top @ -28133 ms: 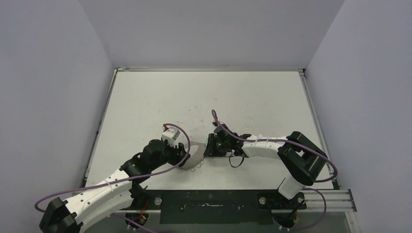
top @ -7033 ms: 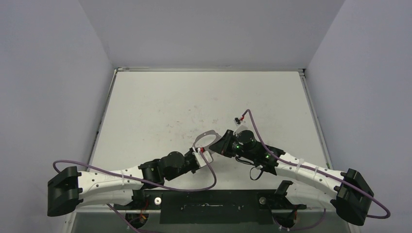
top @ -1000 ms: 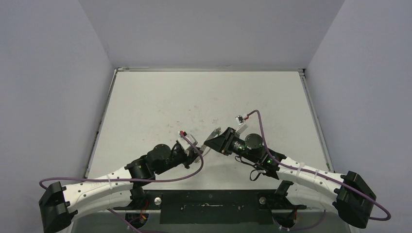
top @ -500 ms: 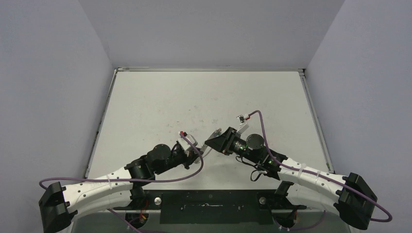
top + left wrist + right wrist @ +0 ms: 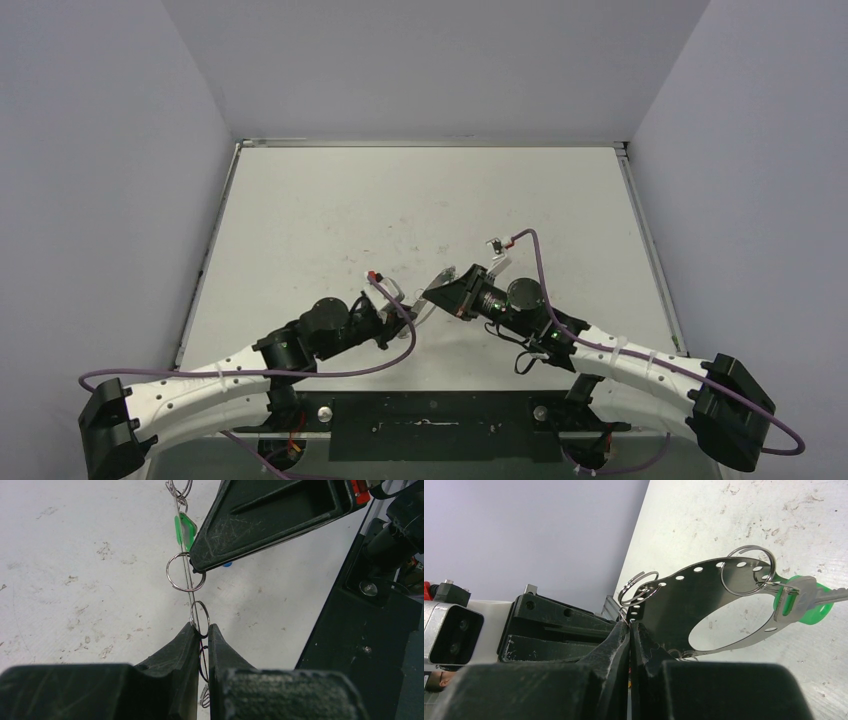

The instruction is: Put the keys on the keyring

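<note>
Top view, room: plain lilac-grey walls (image 5: 100,200) on three sides.
Top view, surface: white table (image 5: 320,200), scuffed, dark smudges mid-frame.
Top view, arms: left gripper (image 5: 407,311) and right gripper (image 5: 428,293) meet tip to tip, lower centre.
Right wrist, keyring (image 5: 674,605): flat perforated band, centre frame; green key (image 5: 809,611) hangs from it at right.
Right wrist, fingers: pressed together at the band's left rim; cannot tell whether they grip it.
Left wrist, fingers: pinching the keyring, seen edge-on, bottom centre.

Grey holed keyring (image 5: 674,600), raised edgewise, w/ green key (image 5: 811,611) on it.
</note>
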